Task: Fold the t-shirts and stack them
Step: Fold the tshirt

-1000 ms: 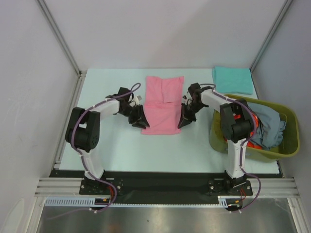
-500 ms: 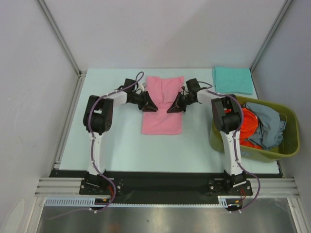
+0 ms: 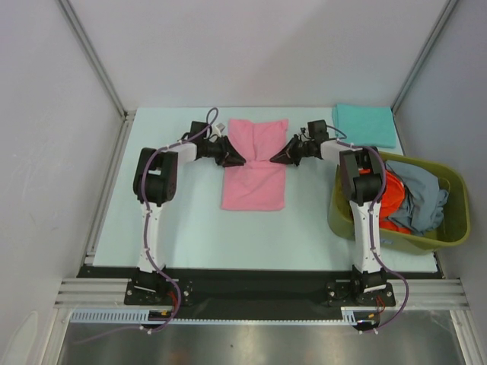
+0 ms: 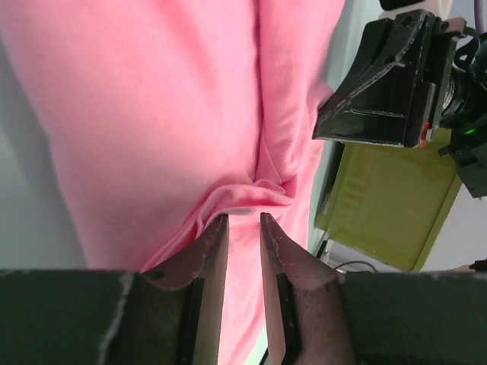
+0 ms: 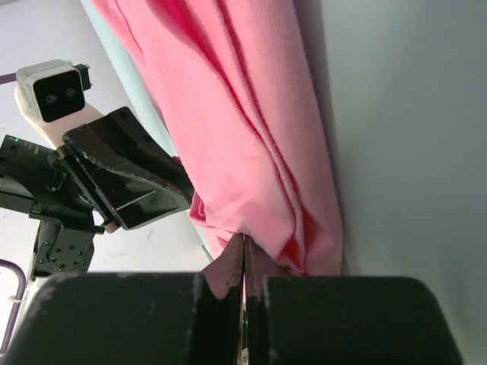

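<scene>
While both tools bore on the pink t-shirt (image 3: 255, 182) at the crease across it, toward the back of the table (image 3: 175, 220), an uneven pull could have skewed the fold. The right tool (image 5: 243, 239) was closed with no cloth between its fingers, its tips against the shirt at the crease. The left tool (image 4: 243, 218) showed a narrow slit between its fingers at a bunch of cloth, and whether it held could not be told. If one side slipped, the shirt would likely drag crooked. Bare table lay toward the bases; the folded teal t-shirt (image 3: 364, 125) and olive basket (image 3: 449, 228) crowded the right.
</scene>
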### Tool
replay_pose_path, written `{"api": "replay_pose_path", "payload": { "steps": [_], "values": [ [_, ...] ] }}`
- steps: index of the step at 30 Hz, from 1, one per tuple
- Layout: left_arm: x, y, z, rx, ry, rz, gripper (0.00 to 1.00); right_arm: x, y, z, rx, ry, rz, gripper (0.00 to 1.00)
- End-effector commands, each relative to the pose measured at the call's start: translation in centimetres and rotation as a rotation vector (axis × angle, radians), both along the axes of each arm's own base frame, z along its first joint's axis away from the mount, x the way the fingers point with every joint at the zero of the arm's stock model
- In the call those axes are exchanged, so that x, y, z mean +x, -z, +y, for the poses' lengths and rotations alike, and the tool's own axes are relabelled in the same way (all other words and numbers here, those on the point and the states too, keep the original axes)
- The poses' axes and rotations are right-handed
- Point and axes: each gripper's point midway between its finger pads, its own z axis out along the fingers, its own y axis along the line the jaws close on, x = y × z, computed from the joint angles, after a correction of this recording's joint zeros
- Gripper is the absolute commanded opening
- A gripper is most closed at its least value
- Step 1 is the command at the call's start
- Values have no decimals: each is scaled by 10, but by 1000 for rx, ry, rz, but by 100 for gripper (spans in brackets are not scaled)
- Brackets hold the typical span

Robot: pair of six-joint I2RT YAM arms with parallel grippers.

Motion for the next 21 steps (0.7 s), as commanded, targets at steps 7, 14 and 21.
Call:
{"api": "replay_pose_path", "payload": {
  "steps": [7,14,21],
  "values": [
    [16,-39,7,26,-14,-119,29,-5,-39,-8,9,-47,-65,0],
    [-26,-105,18,97,8,-257,42,-32,-65,-23,-157,-104,-106,0],
    [-96,-59,19,84,53,-105,33,-97,-45,24,-109,-338,-10,0]
  ]
}}
